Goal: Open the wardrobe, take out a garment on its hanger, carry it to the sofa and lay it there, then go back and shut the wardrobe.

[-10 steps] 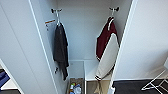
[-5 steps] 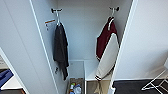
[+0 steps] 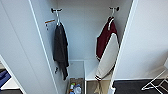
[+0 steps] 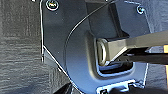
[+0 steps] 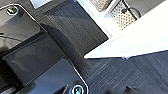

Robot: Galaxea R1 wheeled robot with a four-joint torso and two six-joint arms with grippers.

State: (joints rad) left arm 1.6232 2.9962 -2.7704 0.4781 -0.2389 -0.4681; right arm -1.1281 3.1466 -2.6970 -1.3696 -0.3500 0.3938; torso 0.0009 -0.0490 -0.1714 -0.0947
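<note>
The wardrobe (image 3: 82,32) stands open in the head view, its white doors swung out on the left (image 3: 20,50) and right (image 3: 147,37). The garment (image 3: 105,37), a maroon jacket with white sleeves (image 3: 108,57) and striped cuffs, hangs at the inside right. Its thin white hanger (image 3: 111,13) is hooked on a dark peg near the top. It hangs straight and nothing is touching it. The left wrist view looks over the robot's dark plate at dark carpet (image 4: 20,50).
A dark grey-black garment (image 3: 60,50) hangs on the left peg. Below are a white shelf (image 3: 91,70) and a basket (image 3: 75,87) of small items. A white wire frame (image 3: 155,82) stands on dark carpet (image 3: 130,87) at the right. A white door edge (image 5: 130,42) crosses the right wrist view.
</note>
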